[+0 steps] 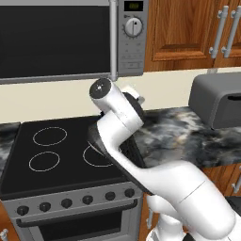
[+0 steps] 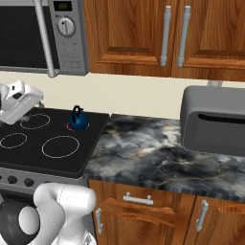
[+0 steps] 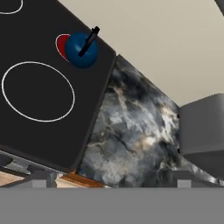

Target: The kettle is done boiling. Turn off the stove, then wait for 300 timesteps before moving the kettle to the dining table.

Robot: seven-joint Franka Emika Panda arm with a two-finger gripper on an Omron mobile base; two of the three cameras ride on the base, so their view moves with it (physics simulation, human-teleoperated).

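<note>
The dark-blue kettle [image 2: 78, 119] is seen on the rear right burner of the stove [image 2: 28, 153], close to the cooktop's edge beside the marbled tabletop [image 2: 158, 153]; a red glow [image 3: 61, 45] is visible beneath it, so the burner is judged to be still on. The gripper [image 2: 19, 103] is held high near the cooktop's right front part, well apart from the kettle, and its jaws are spread wide with nothing held between them. The row of dark knobs [image 1: 75, 201] lies along the steel front — below the hand and nearer the base, away from the kettle. From the hand, the kettle lies up and to the left in the hand view, its thin black handle [image 3: 89, 40] upright. The knob step is judged to come first.
</note>
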